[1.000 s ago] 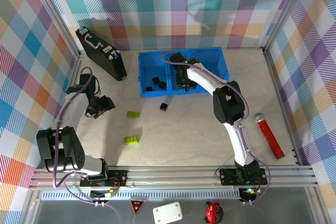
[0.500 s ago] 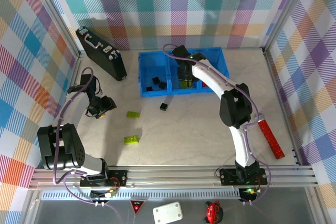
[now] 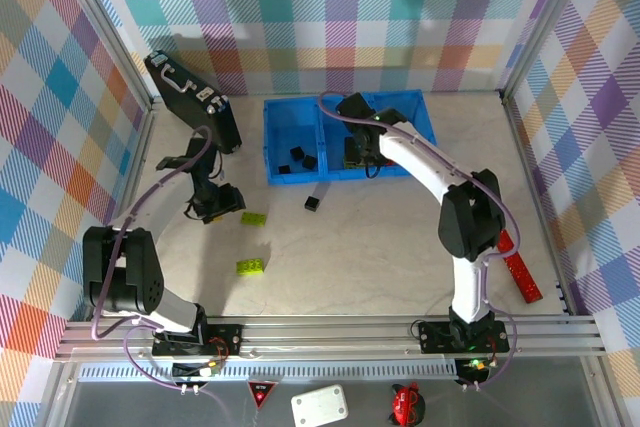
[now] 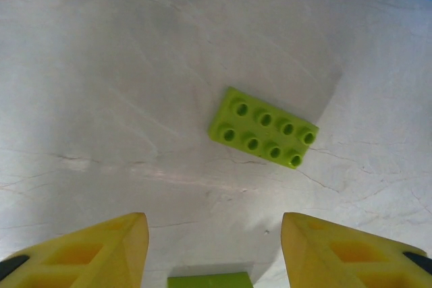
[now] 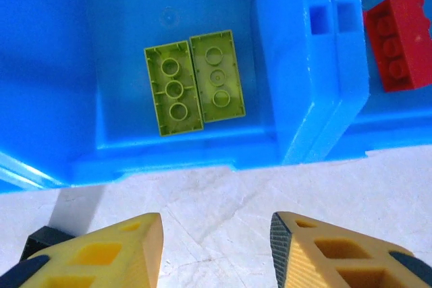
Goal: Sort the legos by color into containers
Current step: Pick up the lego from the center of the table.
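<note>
My left gripper [image 3: 222,205] [image 4: 214,234] hangs open low over the table, just left of a lime green lego [image 3: 253,218] [image 4: 263,128] that lies studs up ahead of its fingers. A lime green edge [image 4: 208,280] shows at the bottom between the fingers, touching neither. A second lime lego [image 3: 250,266] and a black one [image 3: 312,204] [image 5: 40,241] lie loose on the table. My right gripper [image 3: 362,155] [image 5: 216,234] is open and empty at the front edge of the blue tray [image 3: 290,102] [image 5: 304,85]. Two lime legos [image 5: 192,84] lie in the middle compartment, black ones [image 3: 297,157] in the left, a red one [image 5: 401,38] in the right.
A black case [image 3: 192,99] with silver latches leans by the left wall behind my left arm. A red stick-shaped object [image 3: 515,262] lies at the right, near the right arm's elbow. Plaid walls close in the table on three sides.
My left gripper has swung right, closer to the near lime lego. My right gripper has drawn back toward the tray's front edge, and its elbow has shifted right.
</note>
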Robot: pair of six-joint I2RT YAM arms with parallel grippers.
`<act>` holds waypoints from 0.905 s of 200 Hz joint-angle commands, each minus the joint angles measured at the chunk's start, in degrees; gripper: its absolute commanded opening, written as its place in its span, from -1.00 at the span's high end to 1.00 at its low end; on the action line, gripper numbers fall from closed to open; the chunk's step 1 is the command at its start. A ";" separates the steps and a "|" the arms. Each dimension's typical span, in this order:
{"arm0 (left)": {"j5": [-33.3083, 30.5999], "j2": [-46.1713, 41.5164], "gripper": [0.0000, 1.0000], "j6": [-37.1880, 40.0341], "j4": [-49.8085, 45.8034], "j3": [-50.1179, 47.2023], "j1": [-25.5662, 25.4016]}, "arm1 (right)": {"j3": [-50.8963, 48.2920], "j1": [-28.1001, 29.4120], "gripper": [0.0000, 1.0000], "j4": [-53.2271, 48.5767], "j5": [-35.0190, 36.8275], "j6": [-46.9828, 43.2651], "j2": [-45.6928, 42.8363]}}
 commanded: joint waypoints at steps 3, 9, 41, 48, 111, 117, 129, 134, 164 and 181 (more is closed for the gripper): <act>-2.59 2.48 -0.11 -1.14 -1.97 3.10 -4.04 | -2.76 0.32 0.05 0.67 -0.19 1.09 -4.85; -3.03 3.23 -0.11 -1.16 -2.14 3.63 -5.13 | -3.55 0.28 0.05 0.73 -0.11 1.08 -5.50; -5.16 6.80 -0.13 -1.30 -2.90 6.75 -10.52 | -7.70 0.15 0.04 1.12 0.66 1.12 -9.34; -5.23 7.48 -0.13 -1.60 -2.78 7.54 -11.58 | -8.48 0.06 0.05 1.16 0.86 1.10 -10.13; -6.59 16.47 -0.12 -4.27 -2.84 16.74 -21.05 | -16.33 -1.91 0.04 1.38 2.35 1.42 -17.69; -6.81 17.35 -0.12 -4.32 -2.94 17.66 -21.69 | -17.02 -2.19 0.04 1.38 2.45 1.40 -18.50; -7.13 19.13 -0.12 -4.71 -3.11 19.57 -23.20 | -18.53 -2.86 0.04 1.39 2.68 1.35 -20.06; -7.19 19.82 -0.12 -4.81 -3.17 20.21 -23.75 | -19.19 -3.10 0.03 1.38 2.72 1.34 -20.85; -7.42 23.81 -0.12 -5.27 -3.82 24.74 -26.48 | -23.18 -5.09 0.03 1.47 2.80 1.00 -25.17; -7.48 26.01 -0.11 -5.29 -4.30 27.21 -27.63 | -25.65 -6.60 0.02 1.54 2.73 0.97 -27.77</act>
